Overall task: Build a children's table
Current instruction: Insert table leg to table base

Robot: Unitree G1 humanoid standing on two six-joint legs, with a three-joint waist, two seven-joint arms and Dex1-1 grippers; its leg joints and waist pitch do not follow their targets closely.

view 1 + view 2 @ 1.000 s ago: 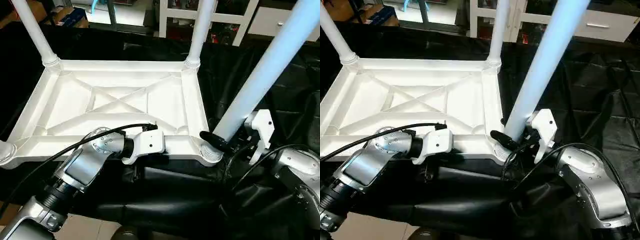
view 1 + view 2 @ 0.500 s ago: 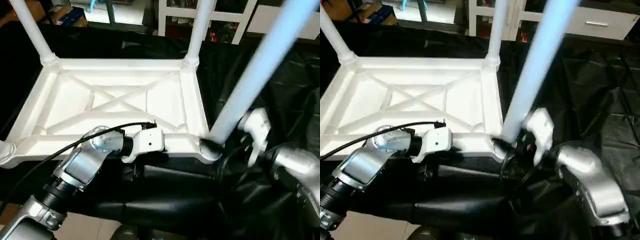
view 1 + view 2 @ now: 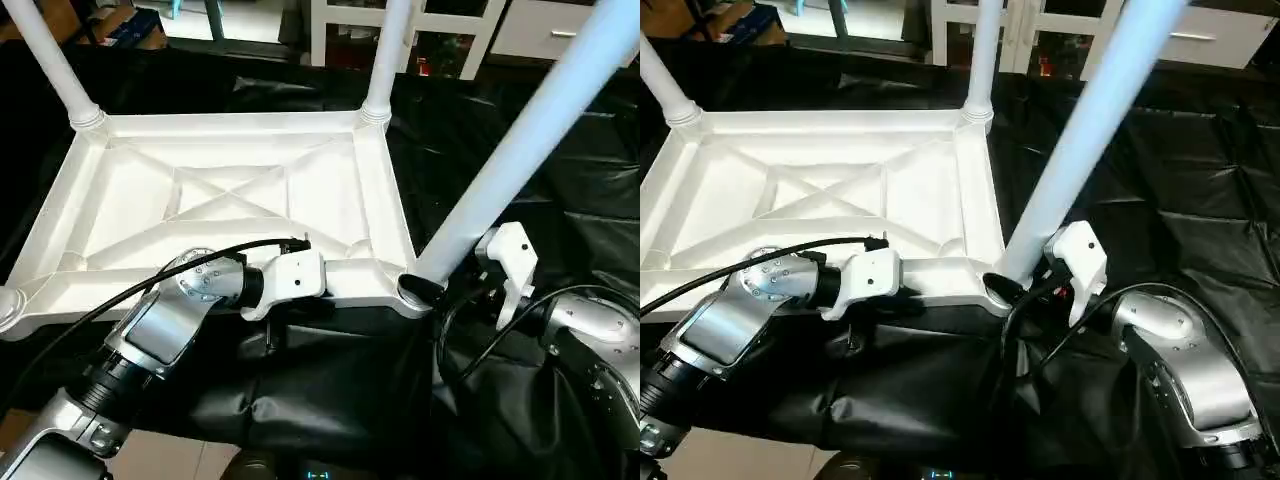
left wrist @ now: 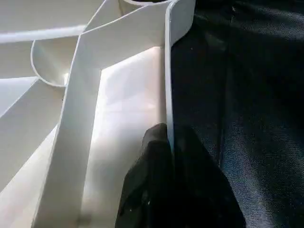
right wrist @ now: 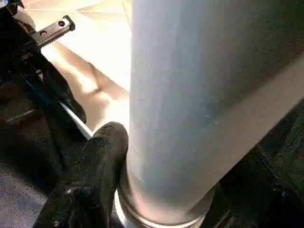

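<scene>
1. Leg (image 3: pixel 520 150) now sits lower in the corner socket (image 3: pixel 418 292); right gripper (image 3: pixel 1025 290) has loosened, one finger (image 5: pixel 88 183) beside its base.
2. Left gripper (image 4: pixel 168 190) is pinched tight on the top's (image 3: pixel 230 200) near rim, upside down on black cloth (image 3: pixel 330 390).

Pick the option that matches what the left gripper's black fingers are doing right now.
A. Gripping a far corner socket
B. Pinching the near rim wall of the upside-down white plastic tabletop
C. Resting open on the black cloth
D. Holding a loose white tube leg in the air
B: in the left wrist view the left gripper has one black finger on either side of the near rim wall of the white plastic tabletop, closed on it.
</scene>
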